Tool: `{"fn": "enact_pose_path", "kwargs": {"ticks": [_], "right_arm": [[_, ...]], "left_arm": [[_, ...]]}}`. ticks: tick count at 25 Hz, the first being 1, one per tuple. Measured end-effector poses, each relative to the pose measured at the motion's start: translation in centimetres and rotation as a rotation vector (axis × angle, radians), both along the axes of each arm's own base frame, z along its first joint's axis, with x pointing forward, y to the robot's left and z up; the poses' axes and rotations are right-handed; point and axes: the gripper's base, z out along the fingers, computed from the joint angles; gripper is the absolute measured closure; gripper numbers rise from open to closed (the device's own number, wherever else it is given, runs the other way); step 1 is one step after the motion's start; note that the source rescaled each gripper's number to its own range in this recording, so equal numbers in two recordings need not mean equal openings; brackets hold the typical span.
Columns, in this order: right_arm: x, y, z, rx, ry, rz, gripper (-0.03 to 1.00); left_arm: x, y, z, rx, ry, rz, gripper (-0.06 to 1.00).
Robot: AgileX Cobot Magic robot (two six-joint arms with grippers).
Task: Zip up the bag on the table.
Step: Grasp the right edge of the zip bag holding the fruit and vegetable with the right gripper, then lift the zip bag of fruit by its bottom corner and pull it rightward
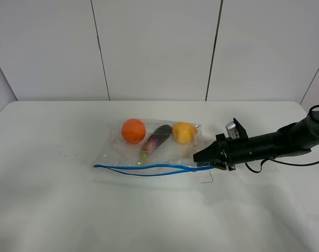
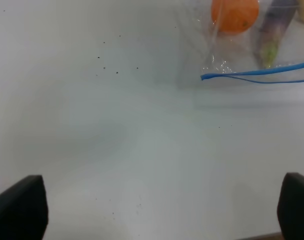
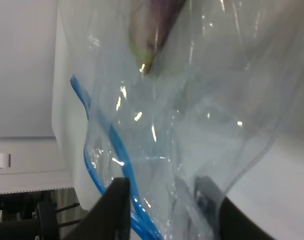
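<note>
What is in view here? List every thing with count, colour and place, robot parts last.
table: one, white, under everything.
bag: one, clear, lying flat mid-table.
zip strip: one, blue, along the bag's near edge, its two sides apart.
orange: one, orange, inside the bag, leftmost.
eggplant: one, purple, inside the bag, in the middle.
yellow fruit: one, yellow, inside the bag, rightmost.
wall panels: several, white, behind the table.
right gripper: one, black, at the bag's right end, jaws either side of the plastic; grip unclear.
left gripper: one, black, open over bare table left of the bag.
</note>
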Motion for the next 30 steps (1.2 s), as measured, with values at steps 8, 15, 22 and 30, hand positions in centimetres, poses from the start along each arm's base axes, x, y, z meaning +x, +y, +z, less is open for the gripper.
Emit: {"fn": "enact_pose_path", "kwargs": {"ticks": [8,15,22,30], "right_arm": [[0.0,0.0,0.0,0.0,0.0,0.0,0.93],[0.0,0.0,-0.02,-0.001,-0.006,0.003,0.97],[0.12,0.01,0.04,0.006,-0.006,-0.012,0.97],[-0.01,0.18,0.4,0.055,0.032,-0.013,0.97]], "left_arm": [[0.0,0.0,0.0,0.0,0.0,0.0,-0.06],[0.0,0.0,0.0,0.0,0.0,0.0,-0.06],[0.0,0.0,0.0,0.0,0.0,0.0,-0.06],[0.0,0.0,0.0,0.0,0.0,0.0,-0.06]]}}
